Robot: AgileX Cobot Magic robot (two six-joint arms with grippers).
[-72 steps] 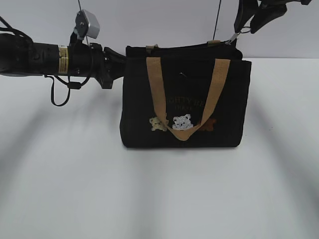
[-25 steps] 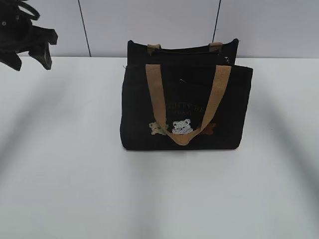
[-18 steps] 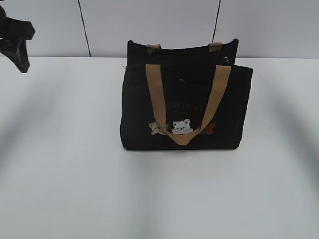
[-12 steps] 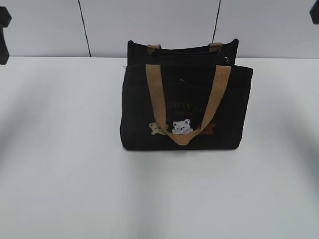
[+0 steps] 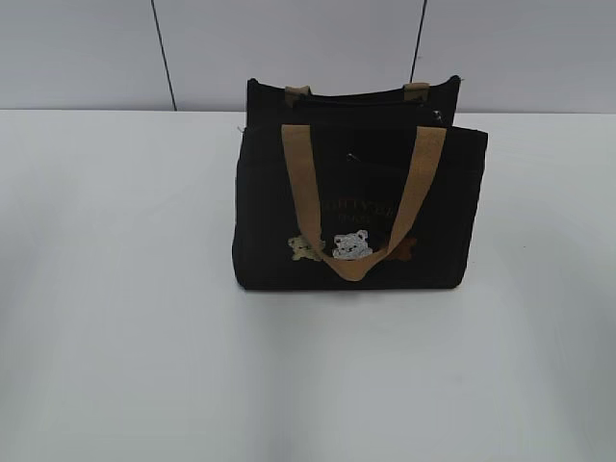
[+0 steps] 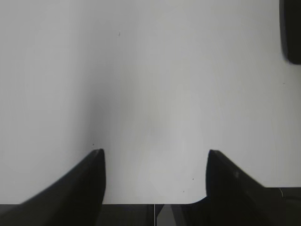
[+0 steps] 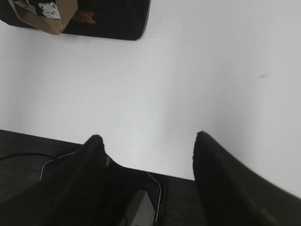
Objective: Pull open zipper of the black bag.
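Black bag [image 5: 356, 207] mid-table [image 5: 125, 366]; sides open

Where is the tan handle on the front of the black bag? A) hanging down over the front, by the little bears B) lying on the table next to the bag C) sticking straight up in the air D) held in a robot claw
A: the tan handle droops down the front of the black bag, its loop ending beside the white bear patch.

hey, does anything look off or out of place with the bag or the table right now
Nothing stands out. The black bag stands upright on the white table, its tan front handle hanging down over the bear patches. Nothing is spilled or visibly damaged, and both grippers are open and well clear of it.
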